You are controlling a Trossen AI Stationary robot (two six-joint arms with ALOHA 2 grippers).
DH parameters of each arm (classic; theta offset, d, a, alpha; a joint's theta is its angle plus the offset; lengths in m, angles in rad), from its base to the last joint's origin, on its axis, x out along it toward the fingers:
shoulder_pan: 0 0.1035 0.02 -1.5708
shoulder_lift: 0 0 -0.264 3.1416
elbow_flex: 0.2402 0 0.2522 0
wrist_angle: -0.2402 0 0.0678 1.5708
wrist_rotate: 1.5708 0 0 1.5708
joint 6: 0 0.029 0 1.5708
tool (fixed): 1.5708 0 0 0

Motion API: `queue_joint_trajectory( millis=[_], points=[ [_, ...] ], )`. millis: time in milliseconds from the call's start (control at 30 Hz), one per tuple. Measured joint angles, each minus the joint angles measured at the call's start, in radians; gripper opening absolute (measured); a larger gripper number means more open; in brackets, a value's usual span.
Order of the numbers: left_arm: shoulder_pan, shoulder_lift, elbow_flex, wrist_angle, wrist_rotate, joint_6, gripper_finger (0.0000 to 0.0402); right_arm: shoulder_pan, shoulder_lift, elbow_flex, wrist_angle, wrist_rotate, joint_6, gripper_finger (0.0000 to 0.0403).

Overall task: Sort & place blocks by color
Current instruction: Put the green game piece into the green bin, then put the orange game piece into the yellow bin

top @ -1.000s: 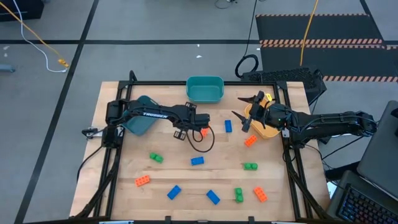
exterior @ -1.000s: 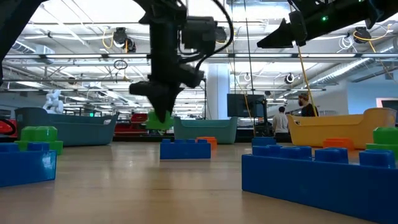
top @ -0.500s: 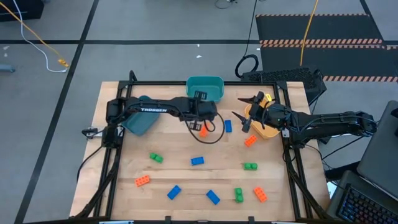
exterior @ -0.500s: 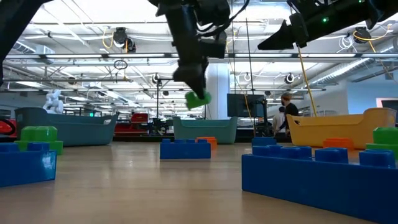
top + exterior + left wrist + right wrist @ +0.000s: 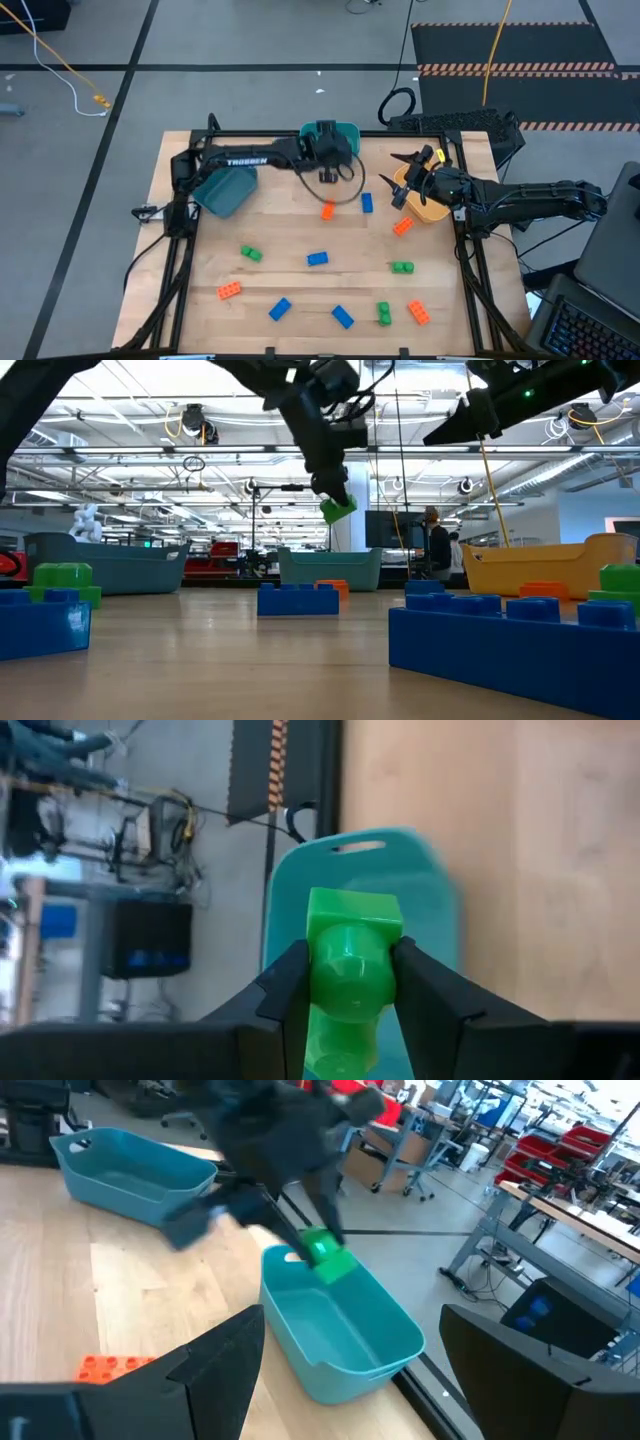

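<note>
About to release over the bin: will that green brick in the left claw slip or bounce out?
Green brick looks rigid and light, pinched squarely by the left claw, so slipping seems unlikely. Teal bin has tall walls; it may bounce but probably stays inside.

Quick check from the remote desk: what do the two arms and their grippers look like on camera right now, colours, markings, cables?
Both arms are dark, nearly black, with jointed links. The left arm bears white lettering along its forearm, and a black cable loops below its wrist. The left gripper has two flat, dark, angular fingers. The right arm looks equally dark; the right gripper ends in two pointed dark fingers, with a yellow patch just behind them.
</note>
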Motion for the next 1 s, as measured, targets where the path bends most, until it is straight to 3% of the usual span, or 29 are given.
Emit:
queue_joint_trajectory(
  millis=[267, 367, 667, 1000],
  points=[
    [0.116, 0.008, 0.0, 0.065, 0.165, -0.125, 0.0118, 0.0, -0.001, 0.0, -0.002, 0.0, 0.008, 0.0297],
    [0.148, 0.01, 0.0, 0.074, 0.201, -0.194, 0.0139, 0.0, -0.001, 0.0, -0.008, 0.0, 0.011, 0.0297],
    [0.19, 0.01, 0.0, 0.067, 0.21, -0.298, 0.0226, 0.0, -0.001, 0.0, -0.049, -0.001, 0.029, 0.0297],
    [0.131, -0.059, 0.0, -0.055, 0.214, -0.327, 0.0254, 0.0, -0.001, 0.0, -0.098, -0.001, 0.076, 0.0297]
  ],
)
